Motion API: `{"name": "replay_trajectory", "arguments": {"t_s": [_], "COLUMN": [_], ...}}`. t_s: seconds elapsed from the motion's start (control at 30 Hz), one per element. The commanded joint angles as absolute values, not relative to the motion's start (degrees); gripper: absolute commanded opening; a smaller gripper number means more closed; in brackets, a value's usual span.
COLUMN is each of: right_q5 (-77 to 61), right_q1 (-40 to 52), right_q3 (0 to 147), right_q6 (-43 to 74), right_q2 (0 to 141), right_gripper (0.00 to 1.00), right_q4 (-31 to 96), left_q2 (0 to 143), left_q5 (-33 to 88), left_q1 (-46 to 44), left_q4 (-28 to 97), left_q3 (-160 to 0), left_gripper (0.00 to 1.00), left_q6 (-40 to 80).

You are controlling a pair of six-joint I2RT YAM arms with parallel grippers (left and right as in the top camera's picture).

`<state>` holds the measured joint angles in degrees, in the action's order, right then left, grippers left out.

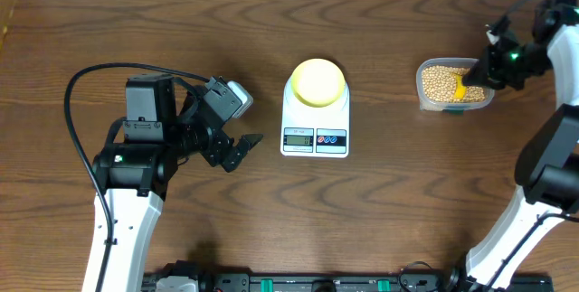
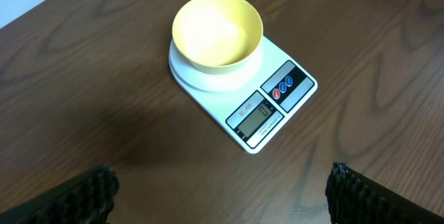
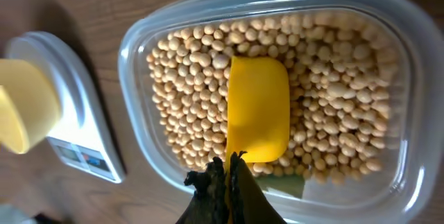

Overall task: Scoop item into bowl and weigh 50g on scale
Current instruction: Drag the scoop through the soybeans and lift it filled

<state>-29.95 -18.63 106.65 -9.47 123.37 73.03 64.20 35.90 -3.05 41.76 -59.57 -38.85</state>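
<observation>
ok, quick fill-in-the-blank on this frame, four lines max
The bowl on the scale is ____.
The right gripper is ____ on the scoop.
The left gripper is ____, holding nothing.
The beans lie in the clear ____.
Missing: empty; shut; open; tub.

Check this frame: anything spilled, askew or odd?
Nothing stands out. The bowl sits upright and empty on the scale; the beans all lie inside the clear tub, none on the table; the right gripper holds the yellow scoop among them.
</observation>
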Motion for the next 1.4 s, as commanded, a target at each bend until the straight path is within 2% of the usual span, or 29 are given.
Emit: {"name": "replay_trajectory", "arguments": {"t_s": [0.0, 0.47, 0.8, 1.37], "right_q5": [-38.0, -44.2, -50.0, -55.9], "right_q1": [-20.5, -28.8, -33.1, -34.5], "right_q3": [106.3, 106.3, 106.3, 106.3], "right_q6": [-10.2, -10.5, -15.2, -21.7], "right_q2": [123.9, 123.9, 123.9, 123.9], "right_gripper": [0.01, 0.01, 0.01, 0.01], "right_q4": [73.4, 74.3, 77.2, 78.7], "left_q2": [64.4, 64.4, 64.4, 64.4], "left_q5": [36.6, 36.6, 36.6, 36.6], "left_q1": [-2.9, -2.9, -2.9, -2.9], "left_q4": [41.8, 41.8, 41.8, 41.8], "left_q3": [-59.4, -59.4, -59.4, -59.4], "left_gripper": [0.97, 0.98, 0.98, 0.98], "left_q6": [-39.2, -39.2, -39.2, -39.2]}}
